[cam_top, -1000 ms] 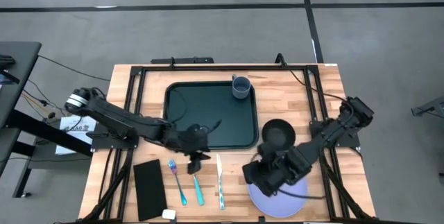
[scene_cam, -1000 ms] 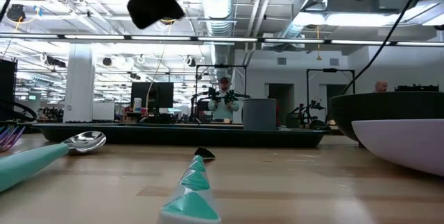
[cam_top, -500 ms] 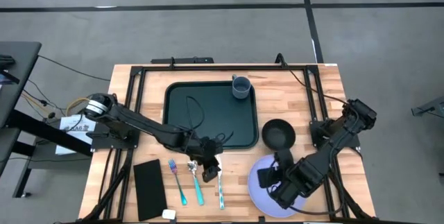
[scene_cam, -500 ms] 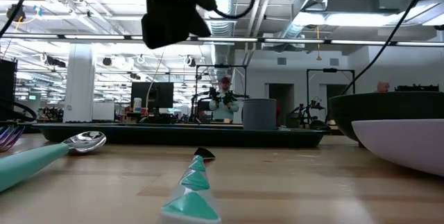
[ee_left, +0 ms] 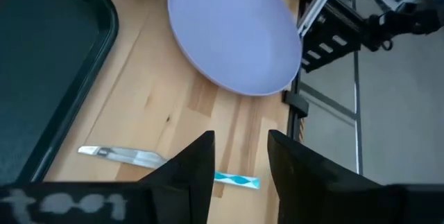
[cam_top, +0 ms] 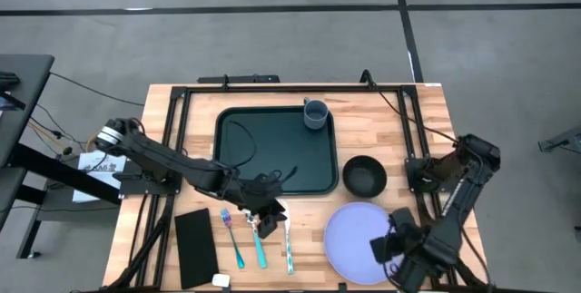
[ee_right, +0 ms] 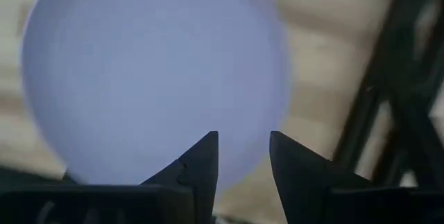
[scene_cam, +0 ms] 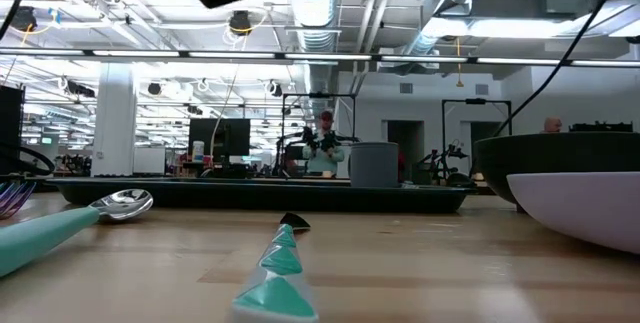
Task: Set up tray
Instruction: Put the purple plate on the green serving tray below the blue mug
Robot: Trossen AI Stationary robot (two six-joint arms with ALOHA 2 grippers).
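The dark green tray (cam_top: 272, 152) lies on the far middle of the table with a grey cup (cam_top: 315, 113) standing in its far right corner. A lavender plate (cam_top: 361, 241) and a black bowl (cam_top: 363, 175) rest on the table to the tray's right. A fork (cam_top: 231, 236), a teal spoon (cam_top: 258, 245) and a knife (cam_top: 287, 249) lie near the tray's near edge. My left gripper (cam_top: 266, 219) hangs open, high above the spoon and knife (ee_left: 132, 156). My right gripper (ee_right: 243, 156) is open above the plate's (ee_right: 146, 78) right edge.
A flat black napkin (cam_top: 195, 248) lies by the near left corner, with a small white thing (cam_top: 221, 280) beside it at the near edge. Black frame rails (cam_top: 427, 161) run along both table sides. In the low view, people stand in the room beyond the table.
My left gripper has swung from the tray's near edge toward the near right, to above the spoon and knife, and has risen. My right gripper has drawn back from between bowl and plate toward the near right corner, uncovering the plate. No object has moved.
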